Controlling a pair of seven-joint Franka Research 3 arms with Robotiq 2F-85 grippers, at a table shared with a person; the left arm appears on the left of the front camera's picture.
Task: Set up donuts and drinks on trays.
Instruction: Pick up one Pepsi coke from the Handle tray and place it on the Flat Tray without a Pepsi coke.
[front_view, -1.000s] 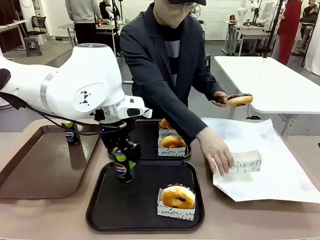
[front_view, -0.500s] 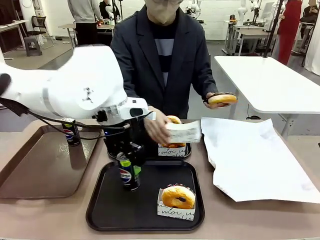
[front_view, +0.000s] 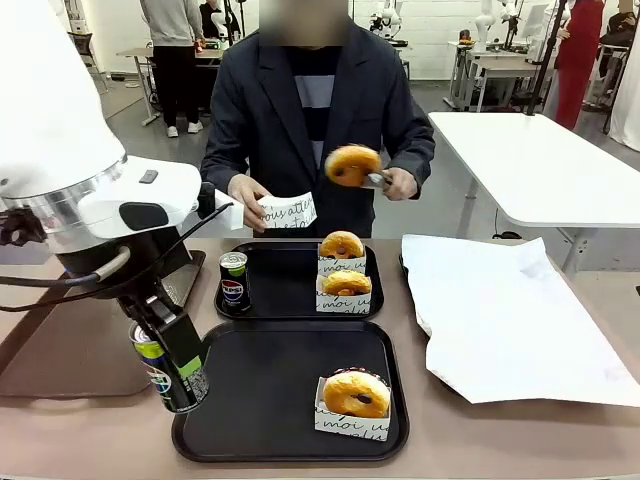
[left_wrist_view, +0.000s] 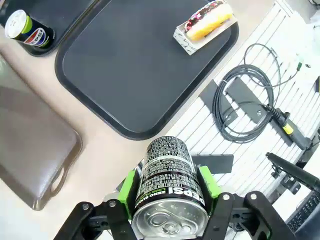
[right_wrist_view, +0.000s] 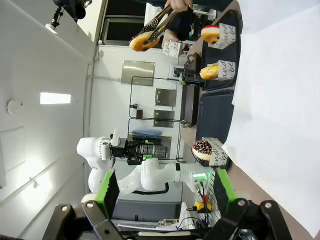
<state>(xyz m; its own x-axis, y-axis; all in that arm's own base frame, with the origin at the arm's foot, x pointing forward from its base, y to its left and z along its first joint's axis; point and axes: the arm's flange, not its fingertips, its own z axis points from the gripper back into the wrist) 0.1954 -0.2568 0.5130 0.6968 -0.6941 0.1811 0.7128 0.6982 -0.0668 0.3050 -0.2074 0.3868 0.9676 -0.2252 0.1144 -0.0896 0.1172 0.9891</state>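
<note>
While the left gripper (front_view: 178, 372) clamps a Pepsi can (front_view: 163, 370) between its green pads, the can hangs tilted over the left rim of the near tray (front_view: 280, 400). That tray's left and middle floor lies bare; one sleeved donut (front_view: 356, 392) sits in its right front corner. On the far tray (front_view: 285, 290) a second can (front_view: 233, 280) stands at the left edge, two sleeved donuts (front_view: 343, 264) at the right. Above it, the person holds tongs with a donut (front_view: 351, 165). White paper (front_view: 510, 320) covers the table's right side. The right gripper (right_wrist_view: 165, 192) stands wide, empty.
</note>
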